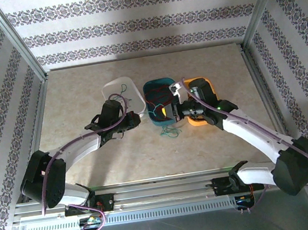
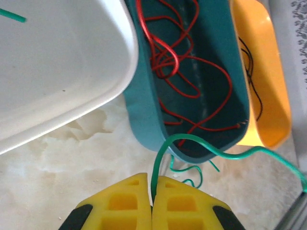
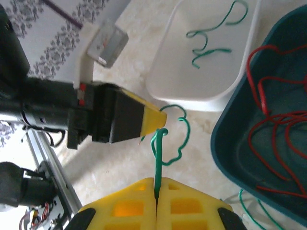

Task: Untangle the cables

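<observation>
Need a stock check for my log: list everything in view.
white bin: one, white, leftmost on the table
teal bin: one, teal, middle
orange bin: one, orange, rightmost
red cables: several tangled, red, in the teal bin
black cables: count unclear, black, in the orange bin
binned green cables: a couple, green, in the white bin
loose green cables: a few, green, in front of the teal bin
table: one, beige marbled
left end effector: one, yellow, shut on a green strand
right end effector: one, yellow, shut on a green strand
</observation>
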